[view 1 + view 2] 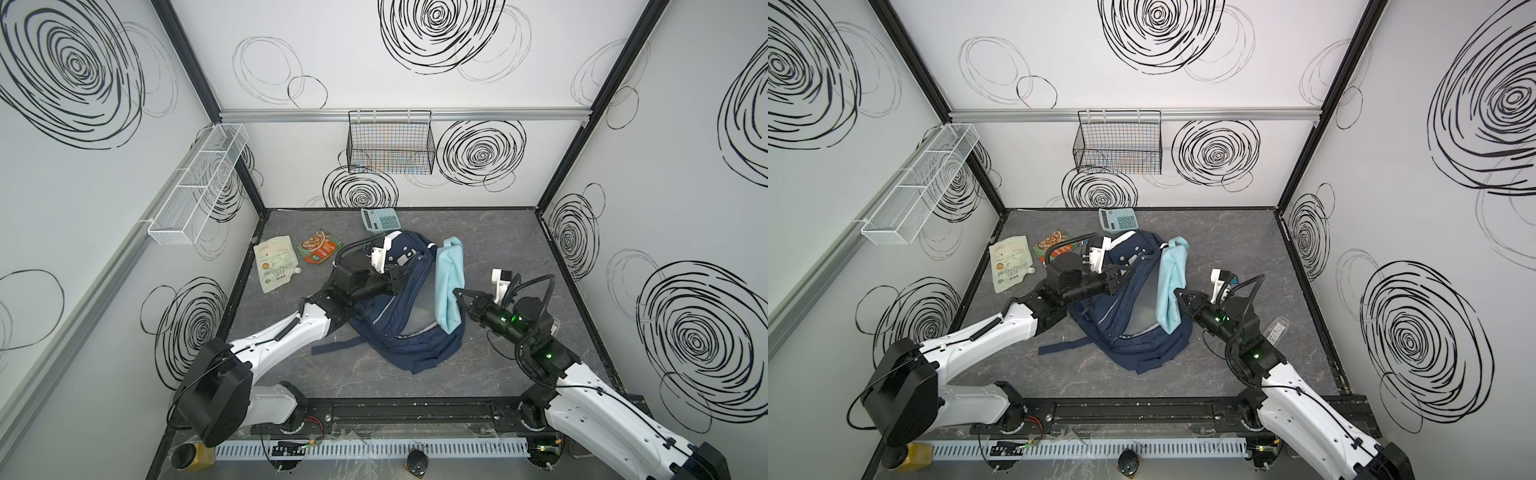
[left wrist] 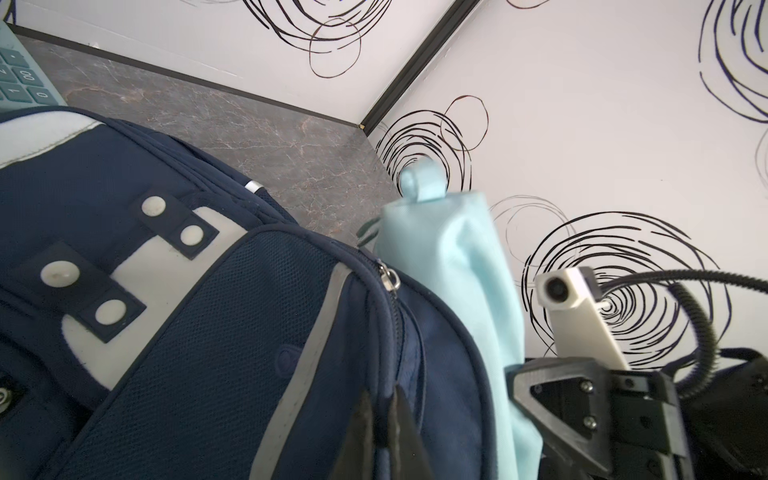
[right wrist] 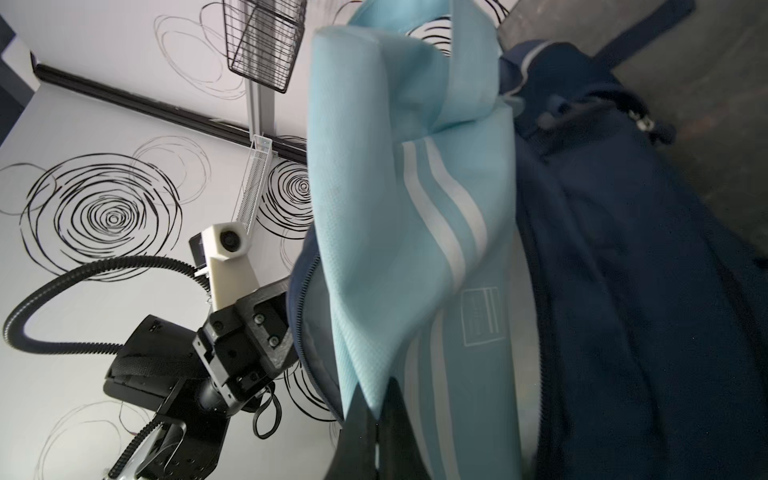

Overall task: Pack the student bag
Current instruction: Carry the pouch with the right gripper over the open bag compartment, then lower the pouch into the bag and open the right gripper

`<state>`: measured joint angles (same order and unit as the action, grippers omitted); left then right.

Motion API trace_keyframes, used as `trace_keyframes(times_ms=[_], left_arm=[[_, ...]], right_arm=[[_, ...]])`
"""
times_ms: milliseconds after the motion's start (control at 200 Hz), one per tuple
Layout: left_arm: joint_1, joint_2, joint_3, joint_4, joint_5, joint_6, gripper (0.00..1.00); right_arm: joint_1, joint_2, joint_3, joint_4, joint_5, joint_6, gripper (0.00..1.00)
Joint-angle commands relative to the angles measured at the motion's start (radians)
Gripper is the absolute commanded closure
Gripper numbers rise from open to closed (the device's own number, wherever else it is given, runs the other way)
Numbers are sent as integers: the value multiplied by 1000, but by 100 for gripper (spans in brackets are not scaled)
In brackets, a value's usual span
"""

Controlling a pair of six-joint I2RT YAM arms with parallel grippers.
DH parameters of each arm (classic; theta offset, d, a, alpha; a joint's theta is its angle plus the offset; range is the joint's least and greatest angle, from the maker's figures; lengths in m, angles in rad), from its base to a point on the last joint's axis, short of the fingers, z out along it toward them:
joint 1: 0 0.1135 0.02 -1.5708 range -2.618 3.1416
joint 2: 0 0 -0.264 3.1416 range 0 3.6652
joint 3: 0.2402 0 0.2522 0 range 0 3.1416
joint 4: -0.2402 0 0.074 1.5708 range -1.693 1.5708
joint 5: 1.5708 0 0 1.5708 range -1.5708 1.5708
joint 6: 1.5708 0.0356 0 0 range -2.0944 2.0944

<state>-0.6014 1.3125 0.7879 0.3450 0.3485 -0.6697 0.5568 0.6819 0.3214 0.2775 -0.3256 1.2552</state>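
Student bag (image 1: pixel 415 345), light blue fabric bag at its mouth.
Left gripper (image 1: pixel 405 274) pinches bag flap, right gripper (image 1: pixel 457 292) pinches light blue bag; fabric may slip, closing mouth.

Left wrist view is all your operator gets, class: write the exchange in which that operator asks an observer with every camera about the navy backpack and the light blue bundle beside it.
Operator: Is the main compartment open?
Observer: Yes. In both top views the navy blue fabric backpack gapes onto its light grey lining.
Operator: What holds the bundle?
Observer: The right hand, shut, pinches a corner of the light blue fabric bundle; the right wrist view shows it.
Operator: Anything loose that I cannot see?
Observer: In both top views a white spouted pouch and an orange printed food packet lie flat on the grey marbled tabletop, left of the backpack.
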Motion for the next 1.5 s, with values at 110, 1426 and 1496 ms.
trace_keyframes(times_ms=[110,1426,1496], left_arm=[[-22,-53,-6,235,64,-25,100],[20,-62,13,370,295,-102,100],[20,-59,14,372,301,-103,100]], right_arm=[[111,149,-29,247,74,232,100],[199,1076,193,847,-322,233,100],[185,1095,215,835,-322,205,100]])
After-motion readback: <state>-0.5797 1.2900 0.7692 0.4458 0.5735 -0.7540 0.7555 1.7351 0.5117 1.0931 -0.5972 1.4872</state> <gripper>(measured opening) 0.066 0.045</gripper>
